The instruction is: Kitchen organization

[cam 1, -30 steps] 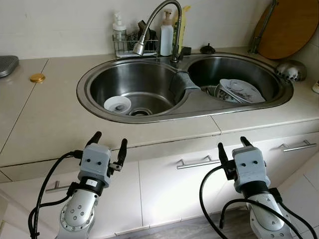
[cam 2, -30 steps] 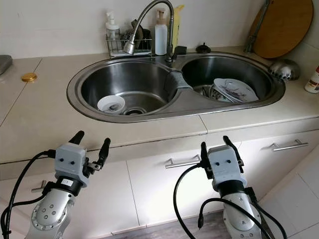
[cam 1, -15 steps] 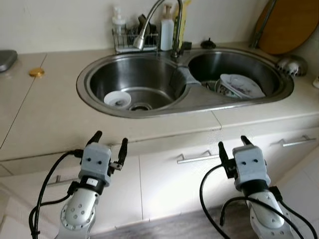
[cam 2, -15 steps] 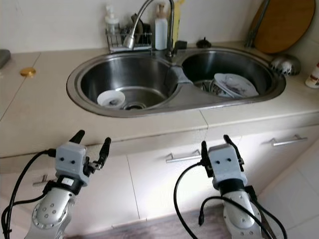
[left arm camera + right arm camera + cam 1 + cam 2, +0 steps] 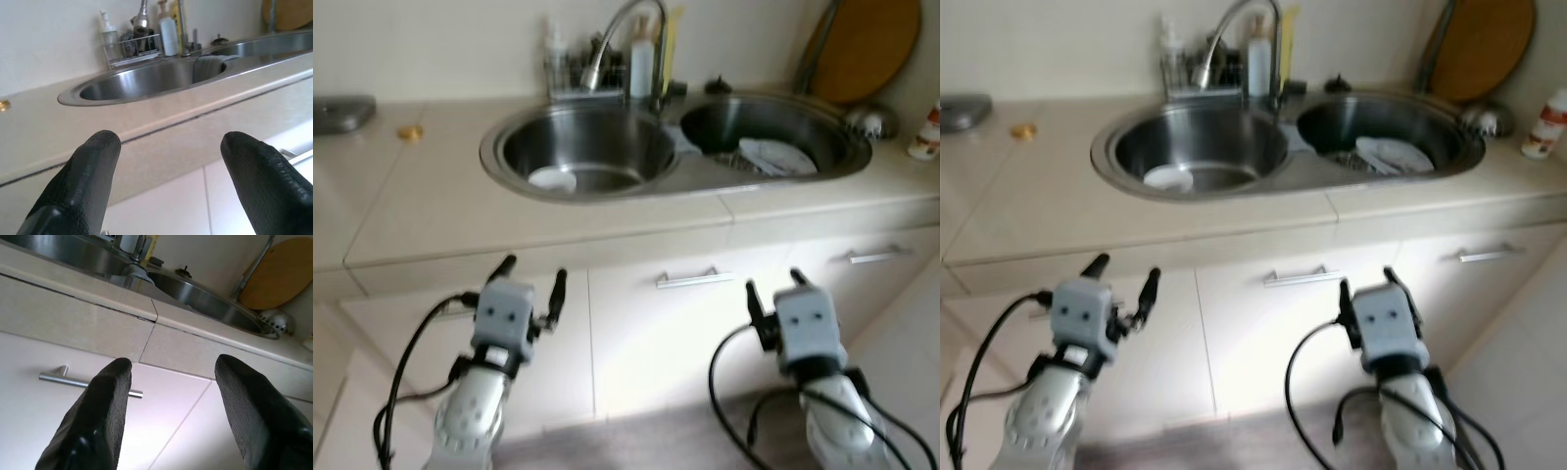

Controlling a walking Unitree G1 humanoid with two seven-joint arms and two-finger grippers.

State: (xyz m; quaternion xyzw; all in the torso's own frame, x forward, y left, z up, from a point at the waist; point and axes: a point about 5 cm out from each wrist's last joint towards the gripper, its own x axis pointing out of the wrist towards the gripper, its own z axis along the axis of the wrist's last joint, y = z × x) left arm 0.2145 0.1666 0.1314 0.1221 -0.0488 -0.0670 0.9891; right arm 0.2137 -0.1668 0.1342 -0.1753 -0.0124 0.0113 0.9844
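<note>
My view has pulled back from the sink [image 5: 509, 171], now in the upper frame with its plates [image 5: 775, 157], while my left gripper [image 5: 530, 277] and right gripper [image 5: 773, 287] hang wide and empty before the cabinets, so sorting hasn't begun.

A steel-grey double sink [image 5: 607, 191] sits in a beige countertop [image 5: 431, 211] above white cabinets [image 5: 656, 333]. A white plate [image 5: 551, 178] lies in the left basin; a brown wooden board [image 5: 867, 44] stands far right. Black-fingered silver arms hang near.
</note>
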